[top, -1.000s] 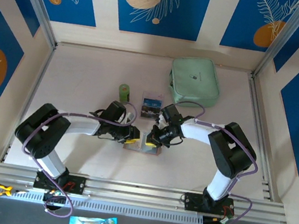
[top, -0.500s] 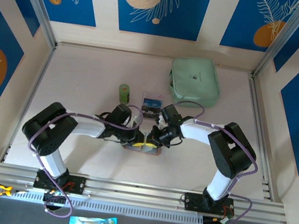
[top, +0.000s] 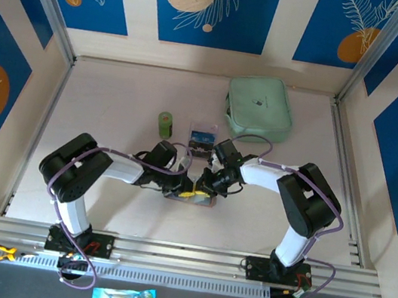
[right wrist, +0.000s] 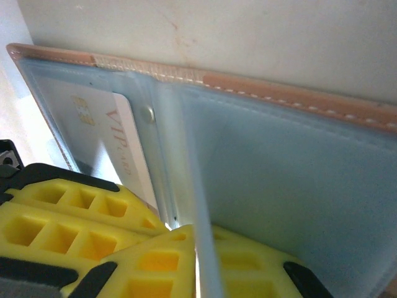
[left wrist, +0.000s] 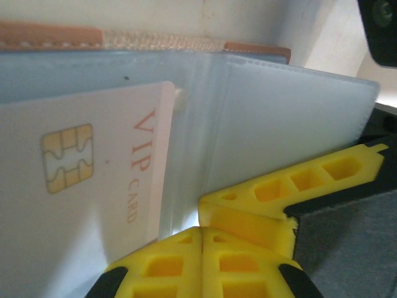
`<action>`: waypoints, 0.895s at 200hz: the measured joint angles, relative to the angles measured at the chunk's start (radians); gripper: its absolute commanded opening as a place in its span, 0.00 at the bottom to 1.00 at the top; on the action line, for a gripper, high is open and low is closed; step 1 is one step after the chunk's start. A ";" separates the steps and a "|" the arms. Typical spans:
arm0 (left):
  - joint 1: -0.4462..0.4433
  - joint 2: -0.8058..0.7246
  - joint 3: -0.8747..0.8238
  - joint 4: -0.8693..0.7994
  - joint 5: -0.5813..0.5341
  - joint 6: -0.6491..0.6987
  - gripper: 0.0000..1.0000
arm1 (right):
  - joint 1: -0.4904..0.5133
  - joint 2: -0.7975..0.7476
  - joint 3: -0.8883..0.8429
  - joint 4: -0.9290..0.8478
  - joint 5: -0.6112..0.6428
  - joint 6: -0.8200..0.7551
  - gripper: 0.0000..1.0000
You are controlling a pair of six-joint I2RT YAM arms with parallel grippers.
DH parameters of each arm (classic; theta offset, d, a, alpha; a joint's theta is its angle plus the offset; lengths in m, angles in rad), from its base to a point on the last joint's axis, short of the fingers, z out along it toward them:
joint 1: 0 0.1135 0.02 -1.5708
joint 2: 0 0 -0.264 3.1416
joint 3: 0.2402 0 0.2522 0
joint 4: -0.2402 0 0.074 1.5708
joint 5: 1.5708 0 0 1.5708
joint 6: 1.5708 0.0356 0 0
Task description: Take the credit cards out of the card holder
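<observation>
One VIP card (left wrist: 87, 186) in card holder (left wrist: 291, 118), just beside left hand (left wrist: 201, 248)

Tan-pink card holder (right wrist: 298, 93), mint-green pouch (top: 259, 109)

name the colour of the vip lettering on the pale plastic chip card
Reddish-orange VIP lettering, best in the left wrist view.

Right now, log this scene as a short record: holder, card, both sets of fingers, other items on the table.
card holder: open, clear pockets facing up
VIP card: white, chip showing, in a clear pocket, not yet out
left fingers: shut at the holder's edge; whether they pinch a leaf cannot be told
right fingers: around a clear pocket leaf of the holder
clear box: just beyond the holder
green cylinder: left of the box
mint pouch: far side, apart
</observation>
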 measured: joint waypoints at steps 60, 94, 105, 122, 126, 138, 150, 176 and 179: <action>-0.002 0.000 -0.003 -0.006 -0.006 0.018 0.00 | 0.001 -0.016 0.000 -0.026 0.027 -0.016 0.15; -0.002 0.000 -0.003 -0.006 -0.007 0.018 0.00 | 0.001 -0.050 0.000 -0.077 0.069 -0.038 0.17; -0.002 0.000 -0.003 -0.007 -0.008 0.018 0.00 | 0.001 -0.061 0.000 -0.097 0.085 -0.047 0.17; -0.002 0.000 -0.003 -0.007 -0.010 0.018 0.00 | 0.000 -0.070 0.000 -0.125 0.109 -0.061 0.18; -0.002 0.000 -0.003 -0.007 -0.010 0.018 0.00 | 0.000 -0.071 0.000 -0.132 0.113 -0.062 0.18; -0.002 0.000 -0.003 -0.007 -0.010 0.018 0.00 | -0.001 -0.072 0.000 -0.149 0.130 -0.071 0.20; -0.002 0.000 -0.003 -0.007 -0.010 0.018 0.00 | -0.001 -0.073 0.000 -0.161 0.139 -0.080 0.21; -0.002 -0.001 -0.002 -0.010 -0.010 0.018 0.01 | -0.001 -0.088 0.000 -0.193 0.172 -0.098 0.24; -0.002 -0.001 -0.002 -0.011 -0.010 0.018 0.01 | -0.001 -0.089 0.000 -0.197 0.176 -0.098 0.24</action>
